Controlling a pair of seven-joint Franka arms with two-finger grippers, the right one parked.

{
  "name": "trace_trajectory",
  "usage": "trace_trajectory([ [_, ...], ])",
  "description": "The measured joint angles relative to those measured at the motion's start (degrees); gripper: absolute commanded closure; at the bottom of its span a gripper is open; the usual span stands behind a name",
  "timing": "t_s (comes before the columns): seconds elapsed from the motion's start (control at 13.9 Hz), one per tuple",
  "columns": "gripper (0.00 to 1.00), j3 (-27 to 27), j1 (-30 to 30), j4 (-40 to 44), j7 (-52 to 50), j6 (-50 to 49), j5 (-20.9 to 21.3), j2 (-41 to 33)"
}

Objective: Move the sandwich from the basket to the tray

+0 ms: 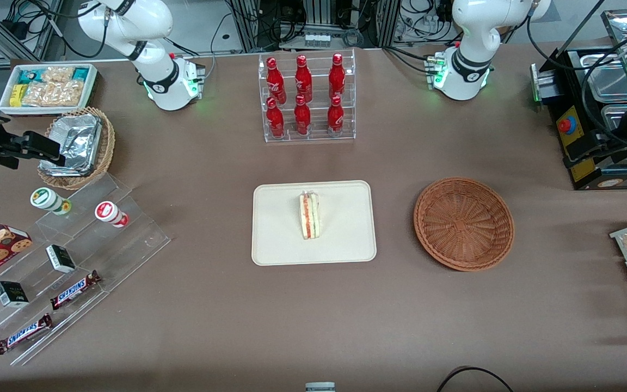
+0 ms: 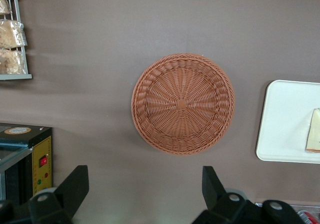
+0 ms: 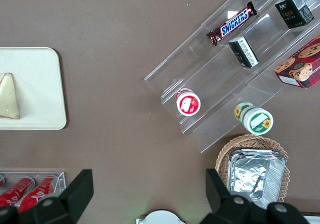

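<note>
Now, gripper: fingers spread wide apart, nothing between them, held high above the table and looking straight down on the basket; in the front view only part of the working arm shows at the frame's edge, so its height there cannot be told.
Fingers: two dark pads, well apart, both clear of the wicker.
Basket: round, reddish-brown woven bowl resting on the brown table, toward the working arm's end; nothing lies inside it.
Sandwich: lying on the tray, about in its middle, its red and green filling stripe facing up in the front view; from the working arm's wrist only a pale corner of it shows.
Tray: cream-white rectangle with rounded corners, flat on the table, beside the basket and apart from it, about midway along the table.
Bottle rack: clear stand with six red bottles, farther from the front camera than the tray.
Clear stepped stand: toward the parked arm's end, carrying two Snickers bars, small dark cartons and two round tubs.
Foil-lined basket: lighter wicker, farther from the front camera than the stepped stand.
Snack box: white, filled with packets, just beside the foil-lined basket.
</note>
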Motion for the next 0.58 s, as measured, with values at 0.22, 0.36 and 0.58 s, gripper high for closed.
trace_trajectory([
  [0.22, 0.0, -0.2, -0.4, 0.7, 0.1, 0.2, 0.0, 0.8],
  [0.36, 0.0, -0.4, -0.6, 0.8, 0.1, 0.3, 0.0, 0.8],
  [0.58, 0.0, -0.5, -0.8, 0.9, 0.1, 0.3, 0.0, 0.8],
])
